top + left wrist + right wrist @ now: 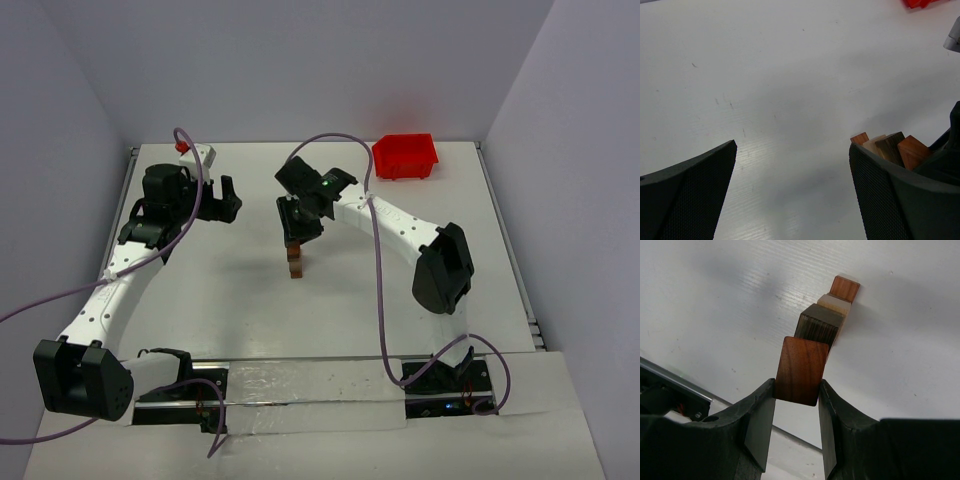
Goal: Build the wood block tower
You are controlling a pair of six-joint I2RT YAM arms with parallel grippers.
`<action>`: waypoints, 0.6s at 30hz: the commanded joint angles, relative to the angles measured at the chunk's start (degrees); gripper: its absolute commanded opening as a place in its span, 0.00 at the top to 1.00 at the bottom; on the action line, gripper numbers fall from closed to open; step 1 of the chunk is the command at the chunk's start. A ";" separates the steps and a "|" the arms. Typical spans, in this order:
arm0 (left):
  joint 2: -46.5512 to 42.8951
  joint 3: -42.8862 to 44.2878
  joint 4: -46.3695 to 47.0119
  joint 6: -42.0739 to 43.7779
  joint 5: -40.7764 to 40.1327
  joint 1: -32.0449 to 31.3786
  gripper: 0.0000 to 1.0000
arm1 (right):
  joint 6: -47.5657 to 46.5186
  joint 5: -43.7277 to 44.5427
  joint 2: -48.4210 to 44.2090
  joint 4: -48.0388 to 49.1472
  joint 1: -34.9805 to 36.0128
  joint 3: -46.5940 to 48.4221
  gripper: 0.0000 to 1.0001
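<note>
We are looking at a red bin sitting at the far right of the white table, well apart from everything else, its open top facing up. At the far left corner, a small white box with a red knob is showing on the raised left arm. Pale grey walls are closing the table in on three sides. Along the near edge, a shiny strip is catching the light. In the left wrist view, faint scuffs are showing on the tabletop.
</note>
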 commanded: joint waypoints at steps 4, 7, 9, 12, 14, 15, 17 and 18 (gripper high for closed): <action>-0.68 1.15 2.18 -0.92 1.28 0.51 0.01 | -3.03 -0.16 -4.74 2.14 0.06 2.27 0.82; -0.66 1.31 2.08 -0.88 1.32 0.51 0.01 | -3.18 -0.33 -4.09 1.86 0.01 2.57 0.83; -0.66 1.27 2.00 -0.84 1.28 0.51 0.01 | -3.18 -0.29 -3.67 1.69 -0.03 2.66 0.83; -0.66 1.09 2.17 -0.75 1.19 0.60 0.01 | -3.01 0.19 -3.27 1.68 -0.31 2.76 0.83; -0.66 1.09 2.24 -0.75 1.26 0.60 0.01 | -2.93 0.19 -2.98 1.68 -0.60 2.83 0.81; -0.66 1.02 2.25 -0.75 1.28 0.60 0.01 | -2.92 0.09 -2.95 1.68 -0.64 2.83 0.81; -0.66 1.00 2.26 -0.68 1.17 0.60 0.01 | -2.83 -0.06 -2.65 1.68 -0.80 2.81 0.77; -0.66 0.96 2.26 -0.70 1.19 0.60 0.01 | -2.79 -0.10 -2.53 1.68 -0.86 2.83 0.76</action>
